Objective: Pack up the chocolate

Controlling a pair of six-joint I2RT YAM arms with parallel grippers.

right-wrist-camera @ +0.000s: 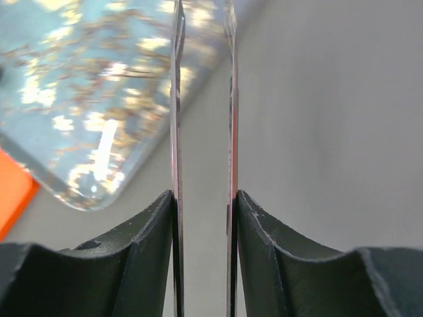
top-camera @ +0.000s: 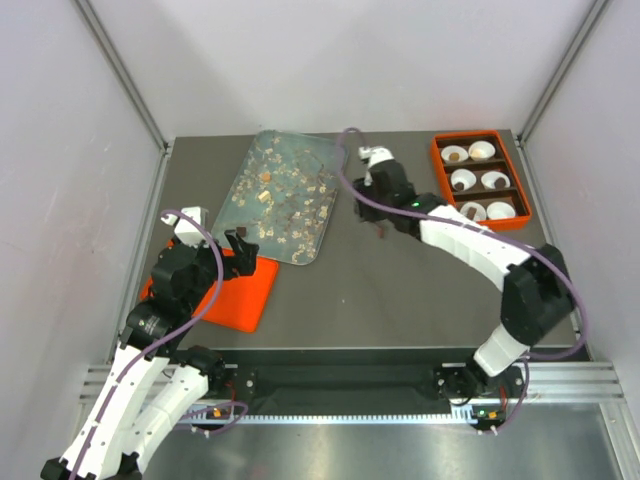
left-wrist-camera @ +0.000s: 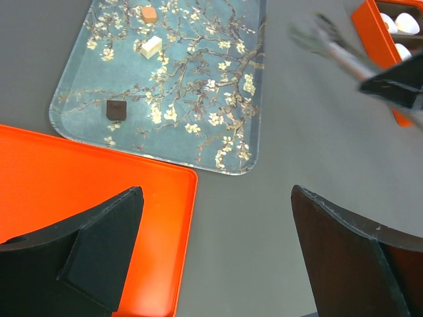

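Gripping thin tongs (right-wrist-camera: 176,99) in right gripper (right-wrist-camera: 203,198), jaws partly closed on them. Holding left gripper (left-wrist-camera: 216,191) wide, empty, above orange lid (left-wrist-camera: 66,178). Spotting 3 chocolate (left-wrist-camera: 116,109) lumps on floral tray (left-wrist-camera: 218,99), more in cups of orange box (top-camera: 438,175).

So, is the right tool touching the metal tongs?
Touching. In the right wrist view both fingers of the right tool press against the outer sides of the tongs, with no gap.
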